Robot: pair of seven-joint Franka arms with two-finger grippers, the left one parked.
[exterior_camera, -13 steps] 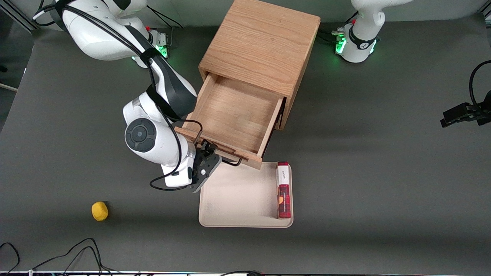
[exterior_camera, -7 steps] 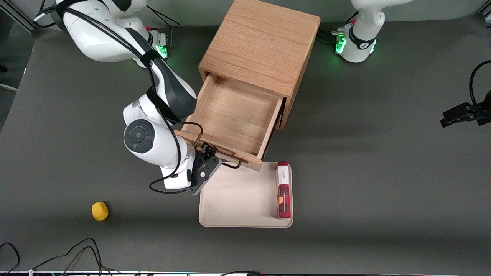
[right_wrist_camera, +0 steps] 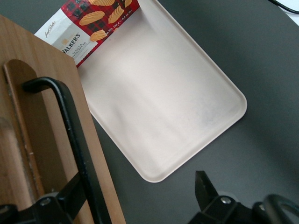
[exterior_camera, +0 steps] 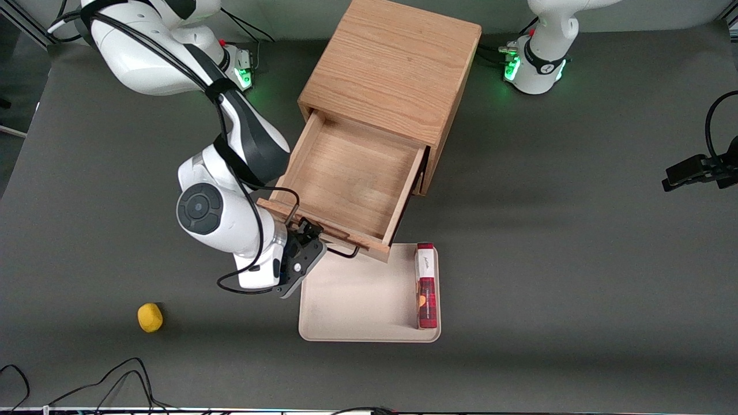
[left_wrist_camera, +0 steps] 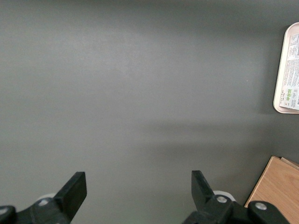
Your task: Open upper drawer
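Note:
The upper drawer (exterior_camera: 346, 173) of the oak cabinet (exterior_camera: 392, 63) stands pulled far out, and its inside is bare. Its black wire handle (exterior_camera: 347, 252) runs along the front panel, which faces the front camera. My right gripper (exterior_camera: 304, 235) sits at the handle's end nearest the working arm. In the right wrist view the gripper (right_wrist_camera: 138, 189) is open. The handle bar (right_wrist_camera: 74, 135) crosses just inside one finger, against the drawer front (right_wrist_camera: 37, 93). The other finger (right_wrist_camera: 205, 189) hangs over the dark table.
A beige tray (exterior_camera: 357, 294) lies on the table just below the drawer front, nearer the front camera. A red tartan cookie box (exterior_camera: 426, 285) lies on it. A yellow lump (exterior_camera: 150, 317) rests toward the working arm's end. Cables trail along the table's front edge.
The gripper and wrist have shifted slightly toward the working arm's end. The drawer front has come a little farther out with them. Tray, box and yellow lump have not moved.

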